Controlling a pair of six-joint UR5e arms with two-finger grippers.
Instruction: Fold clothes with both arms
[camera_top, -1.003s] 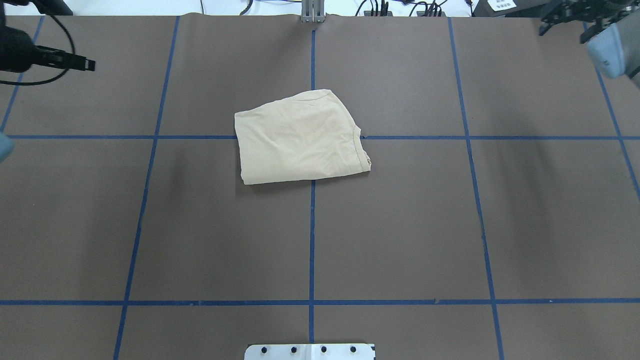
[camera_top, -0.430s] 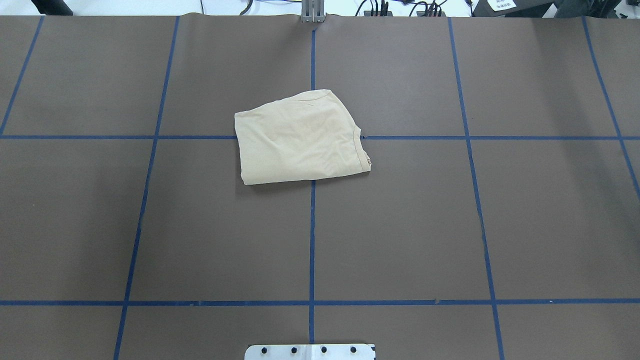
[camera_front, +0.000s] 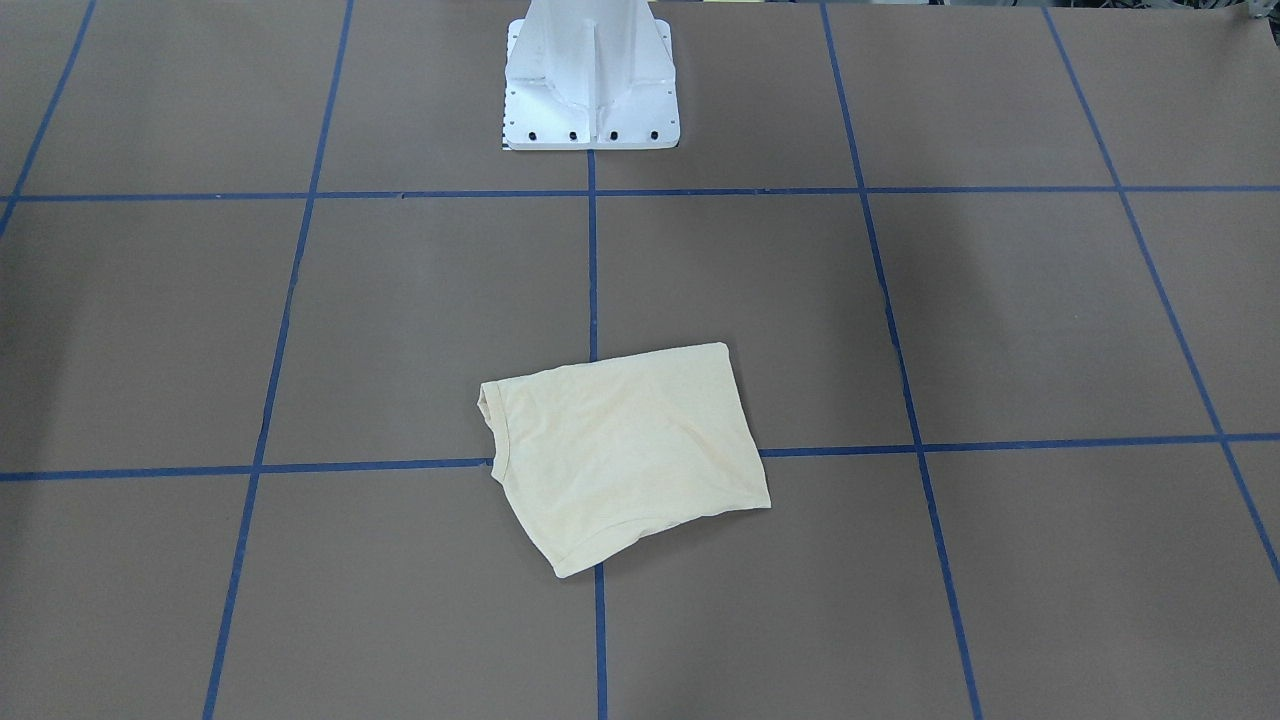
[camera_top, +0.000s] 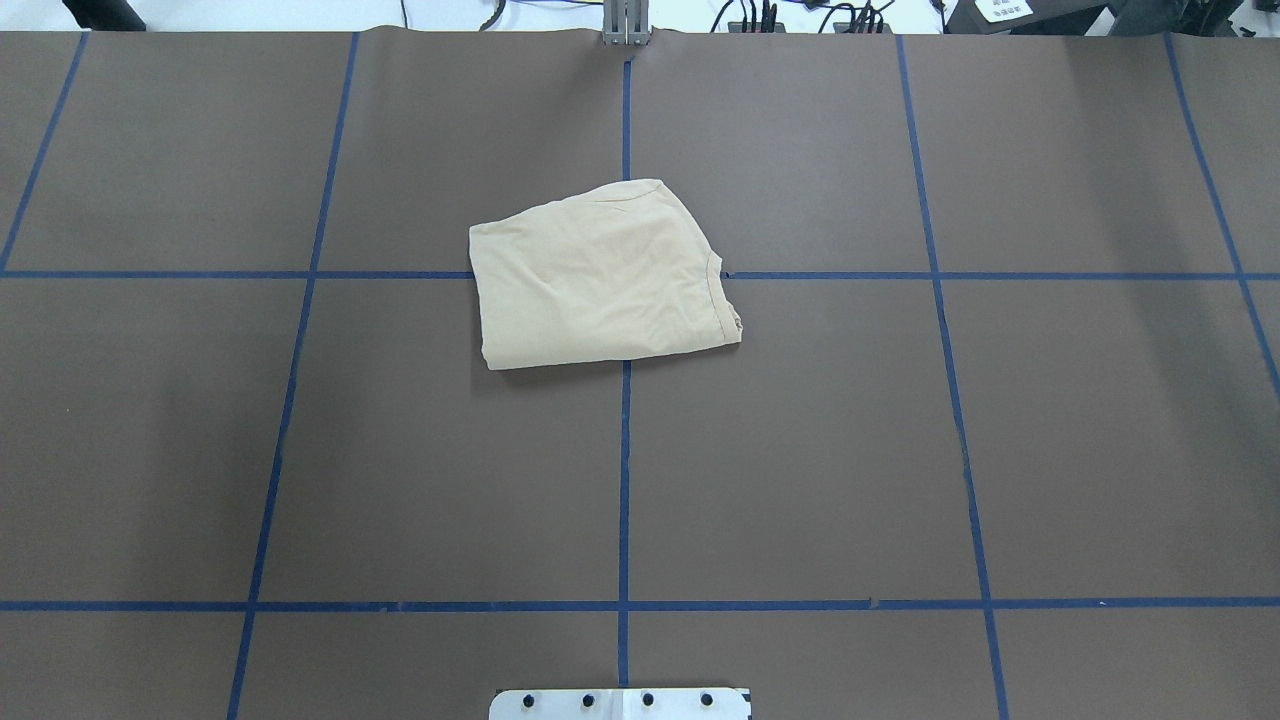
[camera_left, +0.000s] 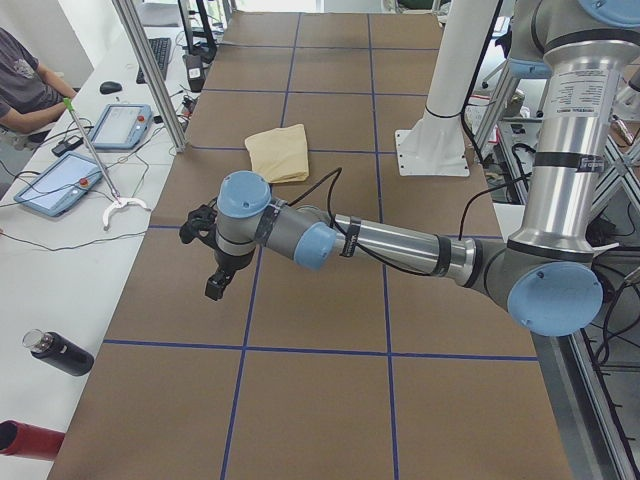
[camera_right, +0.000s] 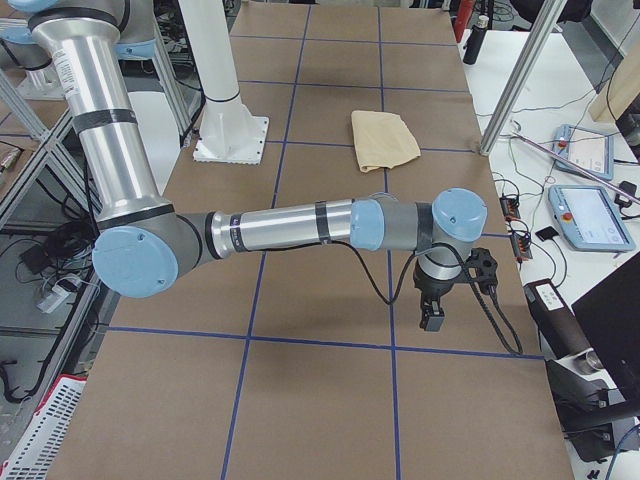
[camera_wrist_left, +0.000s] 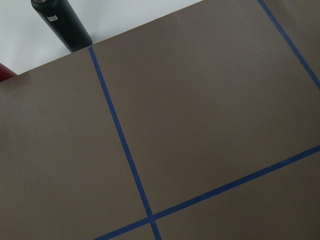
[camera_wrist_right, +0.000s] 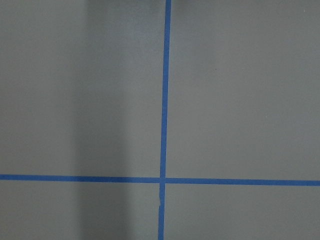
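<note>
One shirt (camera_top: 600, 280), two arms (camera_left: 390, 240) (camera_right: 280, 225) (one pedestal (camera_front: 590, 90))

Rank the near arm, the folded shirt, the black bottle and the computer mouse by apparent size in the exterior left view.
1. left arm, by far the largest
2. shirt
3. black bottle, close behind the shirt, and nearer the camera, so it looks enlarged
4. mouse, the smallest

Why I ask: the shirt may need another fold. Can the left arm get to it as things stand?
Probably yes. The left gripper hangs above bare table, apart from the shirt, and nothing lies between them; the shirt sits folded near the table's middle, uncovered.
</note>
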